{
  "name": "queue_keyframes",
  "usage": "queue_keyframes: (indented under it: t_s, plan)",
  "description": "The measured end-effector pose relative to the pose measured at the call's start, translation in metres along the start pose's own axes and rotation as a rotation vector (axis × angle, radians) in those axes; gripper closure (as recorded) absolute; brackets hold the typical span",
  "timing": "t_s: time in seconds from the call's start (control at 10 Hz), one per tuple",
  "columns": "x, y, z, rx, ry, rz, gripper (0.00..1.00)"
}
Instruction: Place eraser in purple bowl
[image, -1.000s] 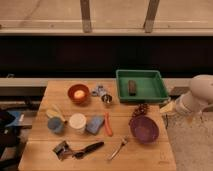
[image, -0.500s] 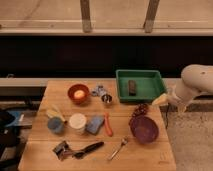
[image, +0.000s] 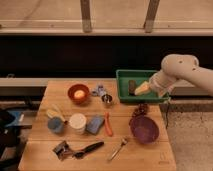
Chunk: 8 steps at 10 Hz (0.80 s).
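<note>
The eraser (image: 131, 86) is a small dark block lying inside the green tray (image: 124, 75) at the back right of the wooden table. The purple bowl (image: 144, 129) stands on the table in front of the tray, near the right edge, with nothing visible in it. My gripper (image: 142, 89), pale yellowish at the end of the white arm (image: 177, 70), hangs over the tray just right of the eraser, very close to it. I cannot tell whether it touches the eraser.
An orange bowl (image: 79, 93) holding a pale object stands back left. A small metal cup (image: 106, 99), dark red clump (image: 140, 109), blue cup (image: 55, 125), white cup (image: 77, 122), blue sponge (image: 94, 125), orange stick (image: 107, 124), black-handled utensil (image: 82, 149) and fork (image: 119, 147) lie around.
The arm has swung left from beyond the table's right edge, bringing the gripper over the green tray near the eraser. The objects on the table have not moved.
</note>
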Motion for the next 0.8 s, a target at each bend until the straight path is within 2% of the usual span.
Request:
queue_keyframes:
  t_s: [0.2, 0.4, 0.6, 0.8]
  plan:
    - [-0.020, 0.013, -0.004, -0.048, -0.067, -0.072, 0.20]
    - [-0.021, 0.014, -0.004, -0.053, -0.070, -0.076, 0.20]
    - [-0.022, 0.011, 0.004, -0.021, -0.089, -0.048, 0.20]
    - [-0.038, 0.008, 0.022, 0.014, -0.116, -0.033, 0.20]
